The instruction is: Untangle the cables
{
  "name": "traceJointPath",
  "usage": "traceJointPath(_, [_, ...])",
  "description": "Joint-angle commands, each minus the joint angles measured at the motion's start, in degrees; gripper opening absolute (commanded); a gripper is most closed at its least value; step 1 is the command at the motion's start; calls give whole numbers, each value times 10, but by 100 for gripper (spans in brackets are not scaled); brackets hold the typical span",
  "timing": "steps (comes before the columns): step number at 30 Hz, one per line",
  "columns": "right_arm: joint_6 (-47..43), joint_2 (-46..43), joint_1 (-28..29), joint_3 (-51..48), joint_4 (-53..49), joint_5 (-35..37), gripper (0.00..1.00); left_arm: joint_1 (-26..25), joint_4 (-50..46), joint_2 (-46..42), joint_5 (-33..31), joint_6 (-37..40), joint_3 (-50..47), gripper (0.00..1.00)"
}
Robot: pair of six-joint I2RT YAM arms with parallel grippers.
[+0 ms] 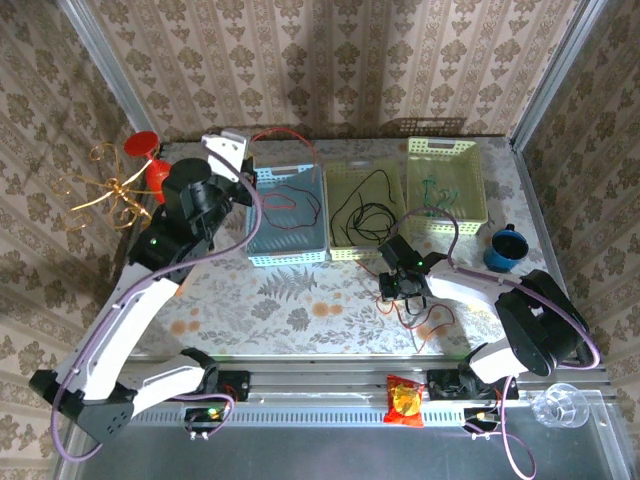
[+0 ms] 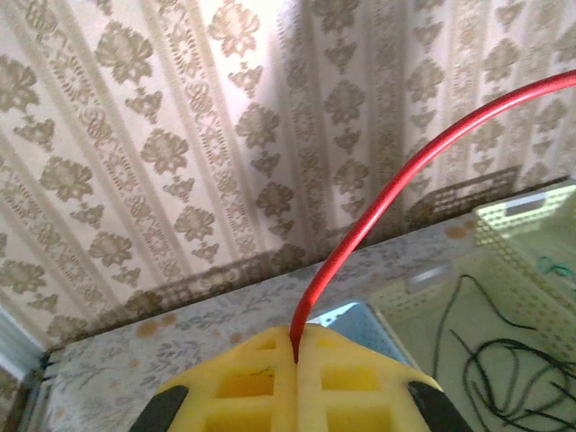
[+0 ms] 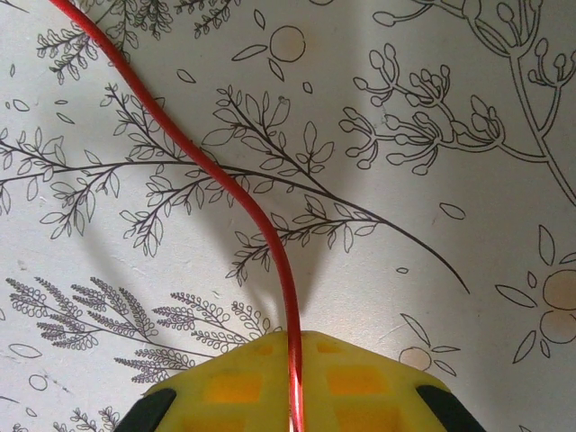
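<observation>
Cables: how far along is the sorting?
Not done yet: black cable lies in the middle basket, green cables in the right basket. In hand: the left hand pinches a red cable over the blue basket; the right hand pinches a red strand on the table. Left: getting that strand off the table.

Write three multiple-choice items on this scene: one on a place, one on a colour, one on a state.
1. The black cable lies:
A. in the blue basket
B. in the middle basket
C. on the bare table

2. The raised cable pinched in the left tool is:
A. red
B. green
C. black

3. The right tool is:
A. open and empty
B. shut on a cup
C. shut on the tabletop cable

Answers:
1 B, since its dark loops sit inside that basket's walls.
2 A, since a red strand rises from the closed tool.
3 C, since the red strand runs straight into the closed tool.
</observation>
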Motion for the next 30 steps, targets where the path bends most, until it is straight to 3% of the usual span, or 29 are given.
traceJointPath(1, [2, -16, -3, -3, -5, 4, 12, 41, 30, 48, 18, -16, -9, 0])
traceJointPath(10, [-12, -34, -1, 2, -16, -16, 13, 127, 70, 218, 137, -139, -59, 0])
traceJointPath(11, [-14, -34, -1, 2, -18, -18, 13, 127, 64, 229, 139, -138, -57, 15])
traceJointPath(13, [-16, -34, -1, 4, -23, -23, 14, 121, 43, 244, 130, -140, -49, 61])
traceJointPath(15, [-19, -34, -1, 4, -24, -28, 14, 113, 24, 241, 111, -138, -44, 85])
traceJointPath(16, [-20, -33, -1, 4, -24, -29, 15, 109, 20, 236, 100, -133, -45, 89])
traceJointPath(21, [-16, -34, -1, 4, -25, -27, 16, 66, -1, 187, 112, -81, -67, 98])
traceJointPath(26, [-14, -34, -3, 4, -23, -25, 23, -42, 8, 169, 197, -36, -138, 100])
traceJointPath(30, [-15, -25, -2, 2, -23, -35, 28, -119, 36, 192, 211, -48, -176, 100])
